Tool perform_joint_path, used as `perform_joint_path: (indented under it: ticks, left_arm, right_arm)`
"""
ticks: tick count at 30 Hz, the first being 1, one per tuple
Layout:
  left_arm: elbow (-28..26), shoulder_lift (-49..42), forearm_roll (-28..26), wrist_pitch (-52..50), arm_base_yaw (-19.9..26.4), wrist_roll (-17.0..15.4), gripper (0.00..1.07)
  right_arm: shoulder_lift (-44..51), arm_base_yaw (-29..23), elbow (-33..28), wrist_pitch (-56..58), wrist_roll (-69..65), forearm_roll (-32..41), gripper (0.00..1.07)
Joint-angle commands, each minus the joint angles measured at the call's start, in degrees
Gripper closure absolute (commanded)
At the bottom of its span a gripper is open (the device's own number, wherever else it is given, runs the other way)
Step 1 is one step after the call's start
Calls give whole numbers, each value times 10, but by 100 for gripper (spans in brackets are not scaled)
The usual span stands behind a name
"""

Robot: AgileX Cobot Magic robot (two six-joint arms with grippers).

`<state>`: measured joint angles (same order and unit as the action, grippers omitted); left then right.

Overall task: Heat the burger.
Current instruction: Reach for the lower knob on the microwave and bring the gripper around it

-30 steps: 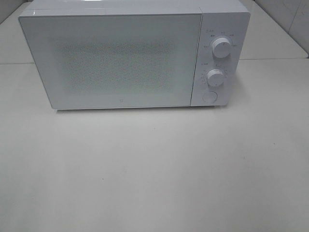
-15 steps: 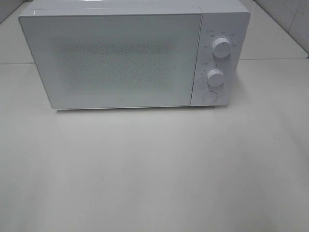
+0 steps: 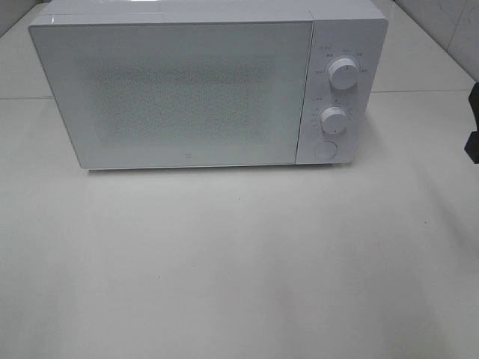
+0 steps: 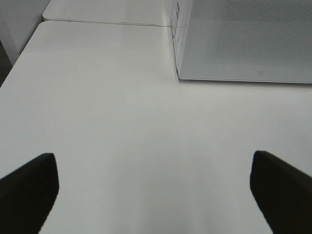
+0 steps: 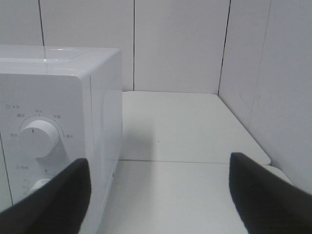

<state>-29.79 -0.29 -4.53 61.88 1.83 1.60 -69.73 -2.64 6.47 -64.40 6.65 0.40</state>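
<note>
The burger is out of view in every frame. A white microwave [image 3: 209, 82] stands at the back of the white table [image 3: 239, 262] with its door shut; its two dials [image 3: 343, 75] and a round button sit on the right panel. My left gripper [image 4: 153, 195] hangs open over the bare table, near the microwave's front left corner [image 4: 178, 75], with nothing between its fingers [image 4: 29, 190]. My right gripper [image 5: 158, 195] is open and empty beside the microwave's right side, its upper dial [image 5: 39, 138] close by. A dark part of the right arm [image 3: 474, 127] shows at the right edge.
White tiled walls [image 5: 180, 44] close off the back and right of the table. A seam [image 3: 419, 91] runs across the table behind the microwave's front.
A dark part of the right arm has come into the exterior view at the right edge. The microwave has not moved.
</note>
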Motion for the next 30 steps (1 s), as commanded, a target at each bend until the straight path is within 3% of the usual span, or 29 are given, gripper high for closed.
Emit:
perform_joint_path:
  ticks: [1,3,5,6,7,9,12,20,30]
  left_arm:
    - [2,-8,1,-5,1,-2,7]
    - [2,-8,1,-5,1,-2,7]
    - [2,-8,1,-5,1,-2,7]
    - [2,-8,1,-5,1,-2,7]
    - [2,-8,1,-5,1,-2,7]
    - [2,-8,1,-5,1,-2,7]
    - [2,-8,1,-5,1,-2,7]
    - [2,-8,1,-5,1,-2,7]
    - [2,-8,1,-5,1,-2,7]
  right_arm:
    - [-34,1,-1,-56,10,-1,30]
    - [-80,-56,11,-68,21,25,31]
    - [-94,-78,15,-69,26,42,31]
    - [-120,-119,25,-77,36,78,31]
    - [-120,-119,25,-77,36,78,31]
    - [-168,-173,48,-109,35,136,31]
    - [-215,-212,72,-139,29,164,31]
    - [-305,-256,150,-156,-1,171,31]
    - [-378,-259,222,-153,-10,171,31]
